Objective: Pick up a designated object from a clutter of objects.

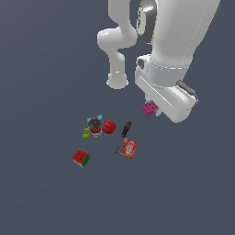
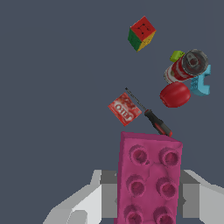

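Holding the pink brick (image 2: 148, 179) between our fingers (image 2: 148, 197), we have them closed onto its two long sides, studs facing the wrist camera. Its long axis runs out from the fingers toward the screwdriver (image 2: 151, 116). In the exterior view the brick (image 1: 149, 109) looks lifted off the surface (image 1: 46, 197), apart from the clutter. Taking the screwdriver as landmark: the red box (image 2: 124, 108) lies touching its shaft, the red ball (image 2: 175, 94) just beside its handle, the can (image 2: 186, 66) beyond the ball, the cube (image 2: 141, 33) well apart. We judge open room all around the brick.
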Robot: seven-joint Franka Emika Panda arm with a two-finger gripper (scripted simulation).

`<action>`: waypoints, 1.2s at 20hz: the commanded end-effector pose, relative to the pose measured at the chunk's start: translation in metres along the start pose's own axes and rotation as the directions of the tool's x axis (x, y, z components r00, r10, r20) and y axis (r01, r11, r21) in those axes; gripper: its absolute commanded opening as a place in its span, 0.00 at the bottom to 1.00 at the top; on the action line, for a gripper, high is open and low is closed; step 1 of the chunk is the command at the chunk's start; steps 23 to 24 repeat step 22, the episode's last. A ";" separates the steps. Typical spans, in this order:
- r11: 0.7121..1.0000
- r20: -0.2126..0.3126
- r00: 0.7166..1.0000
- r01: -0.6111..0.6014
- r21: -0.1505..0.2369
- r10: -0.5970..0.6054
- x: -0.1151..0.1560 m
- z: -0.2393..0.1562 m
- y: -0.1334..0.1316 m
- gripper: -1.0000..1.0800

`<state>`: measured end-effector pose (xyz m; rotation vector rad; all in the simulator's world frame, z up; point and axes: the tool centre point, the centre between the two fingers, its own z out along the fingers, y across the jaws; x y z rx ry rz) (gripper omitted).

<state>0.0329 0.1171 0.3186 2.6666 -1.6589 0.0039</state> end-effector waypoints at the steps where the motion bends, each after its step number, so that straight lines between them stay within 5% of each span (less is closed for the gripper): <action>1: 1.000 0.000 1.000 -0.001 -0.001 0.001 -0.015 -0.025 -0.004 0.00; 12: 1.000 0.002 1.000 0.001 0.000 -0.001 -0.054 -0.090 -0.019 0.00; 24: 1.000 0.002 1.000 0.001 0.000 -0.001 -0.060 -0.100 -0.023 0.00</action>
